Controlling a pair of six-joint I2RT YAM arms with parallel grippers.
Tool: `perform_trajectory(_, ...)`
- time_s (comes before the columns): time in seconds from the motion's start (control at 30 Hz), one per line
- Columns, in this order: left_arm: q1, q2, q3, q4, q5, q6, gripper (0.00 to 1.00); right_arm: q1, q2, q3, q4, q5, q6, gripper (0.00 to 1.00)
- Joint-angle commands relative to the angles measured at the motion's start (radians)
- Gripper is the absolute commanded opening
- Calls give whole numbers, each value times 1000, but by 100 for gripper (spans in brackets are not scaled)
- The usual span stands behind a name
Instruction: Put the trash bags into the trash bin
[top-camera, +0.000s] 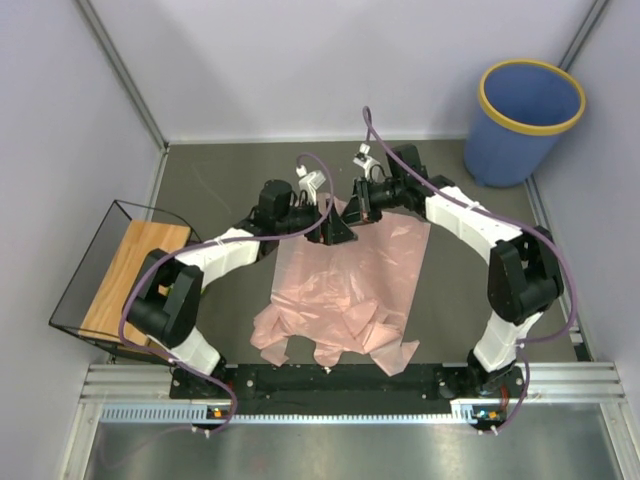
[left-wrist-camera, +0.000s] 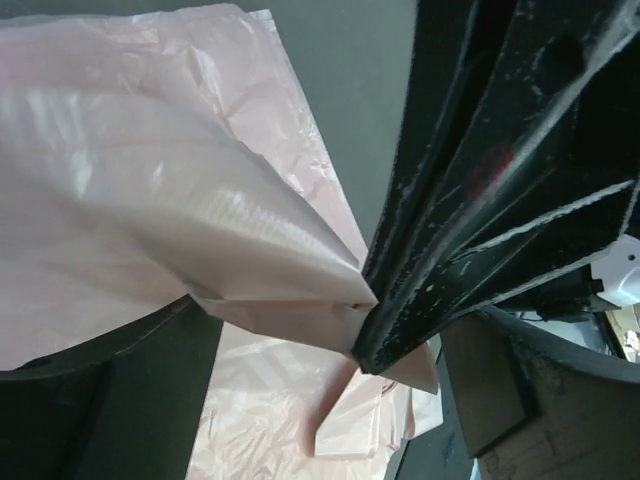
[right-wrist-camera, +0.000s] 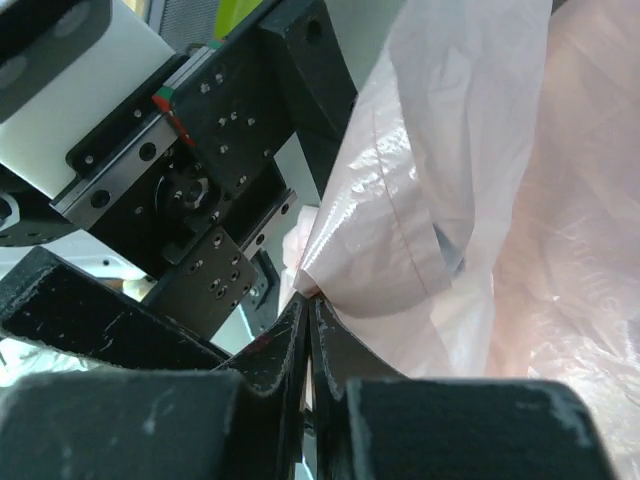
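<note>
One bin (top-camera: 515, 150), pink bags (top-camera: 350, 280) (number unclear); right fingers (right-wrist-camera: 278, 365) tight on one, left fingers (left-wrist-camera: 110, 410) wide.

A dark grey tabletop (top-camera: 220, 180) carries a round blue, yellow-rimmed plastic bin (top-camera: 520, 150) — well left of it, crinkly pink plastic bags (top-camera: 345, 290).

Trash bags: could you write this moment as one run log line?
right end effector: shut on trash bags edge | left end effector: open beside it | trash bin: upright, far right, no bag inside

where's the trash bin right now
Top view: the trash bin stands in the far right corner, beyond the right arm, apart from the trash bags.
</note>
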Motion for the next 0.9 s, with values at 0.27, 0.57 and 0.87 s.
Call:
perform_trajectory(0.27, 62, -190, -86, -182, 23, 13, 0, -59, -124, -65, 21, -43, 1, 50)
perform_trajectory(0.57, 118, -354, -84, -315, 43, 76, 0, -116, -115, -93, -272, 324, -445, 39)
perform_trajectory(0.87, 135, -613, 113, -535, 27, 190, 0, 40, 155, -128, -306, 629, -680, 15)
